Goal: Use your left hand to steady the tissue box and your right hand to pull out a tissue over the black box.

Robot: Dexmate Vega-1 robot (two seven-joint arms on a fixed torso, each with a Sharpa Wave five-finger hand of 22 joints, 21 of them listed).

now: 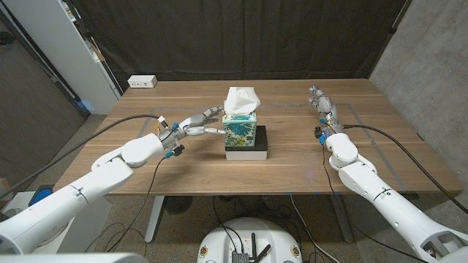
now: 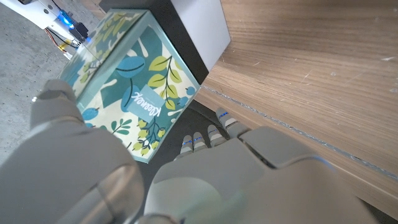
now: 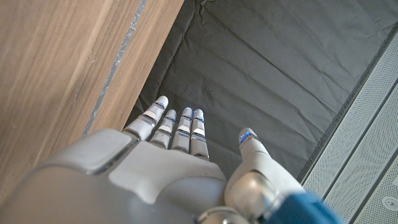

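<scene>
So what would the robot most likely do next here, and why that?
Probably close the left hand onto the tissue box: its fingers reach the box's side, but a firm grip isn't clear. The box sits on the black box with a tissue sticking up, while the right hand waits open, far off.

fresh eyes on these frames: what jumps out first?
The floral tissue box at the table's middle, standing on a black box with a white tissue puffing out of its top. The left hand reaches at its side; the right hand waits open, far off by the right edge.
</scene>
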